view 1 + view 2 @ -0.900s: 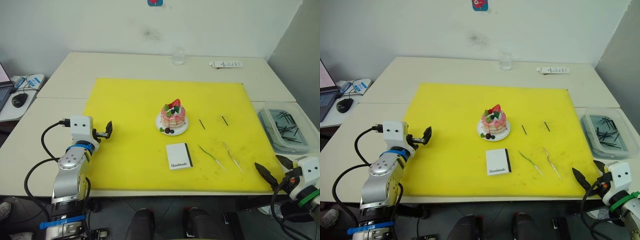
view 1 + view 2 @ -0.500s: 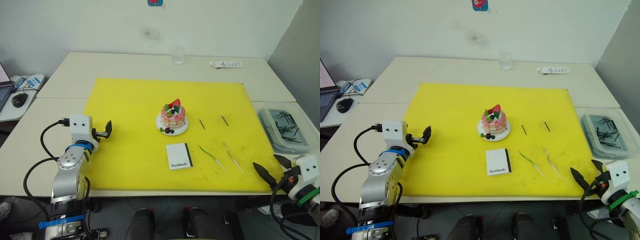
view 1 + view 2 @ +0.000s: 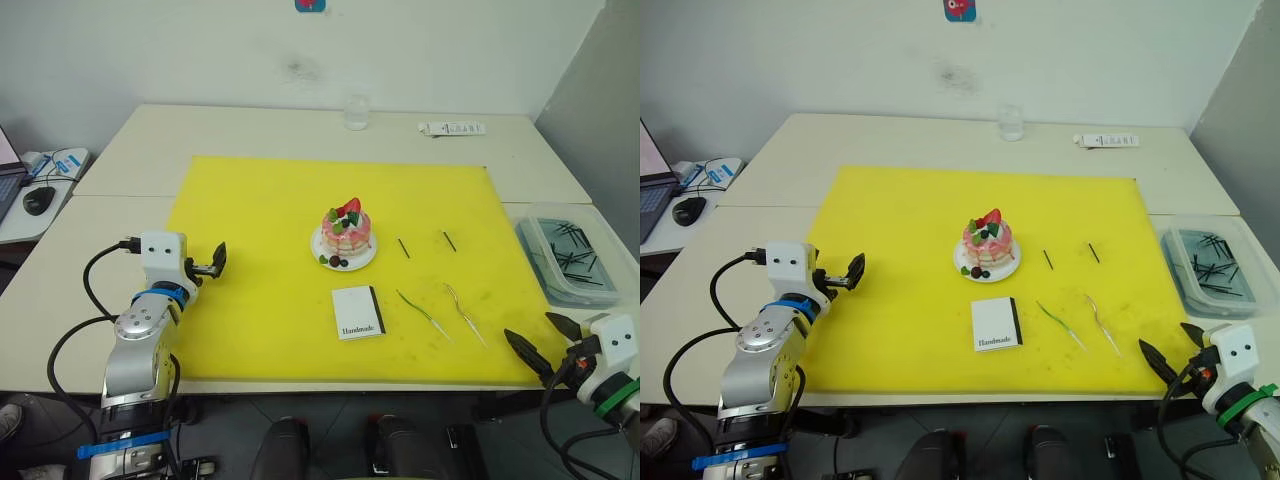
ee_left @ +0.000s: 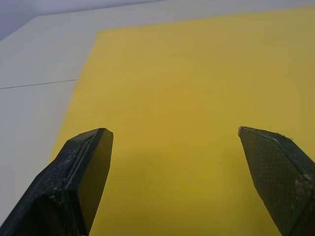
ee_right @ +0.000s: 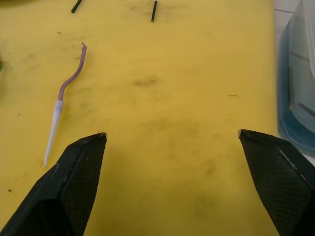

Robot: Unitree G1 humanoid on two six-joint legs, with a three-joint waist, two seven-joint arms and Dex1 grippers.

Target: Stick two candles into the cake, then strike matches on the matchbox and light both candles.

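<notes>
The cake (image 3: pixel 346 232) sits on its white plate (image 3: pixel 361 260) in the middle of the yellow mat (image 3: pixel 260 210). The white matchbox (image 3: pixel 358 312) lies just in front of it. Two thin wavy candles (image 3: pixel 423 314) (image 3: pixel 464 313) lie to the matchbox's right; one candle (image 5: pixel 65 97) appears in the right wrist view. Two short dark matches (image 3: pixel 403 248) (image 3: pixel 450 241) rest behind them. My left gripper (image 3: pixel 216 261) hovers open over the mat's left edge, holding nothing. My right gripper (image 3: pixel 545 343) stands open at the mat's near right corner, empty.
A clear plastic bin (image 3: pixel 570 262) with dark sticks sits right of the mat. A glass (image 3: pixel 356 112) and a white remote (image 3: pixel 452 128) stand at the table's far side. A mouse (image 3: pixel 39 199) and laptop corner lie on a side table at left.
My right gripper has drifted slightly nearer the table's front edge. The left arm and the items on the mat have stayed put.
</notes>
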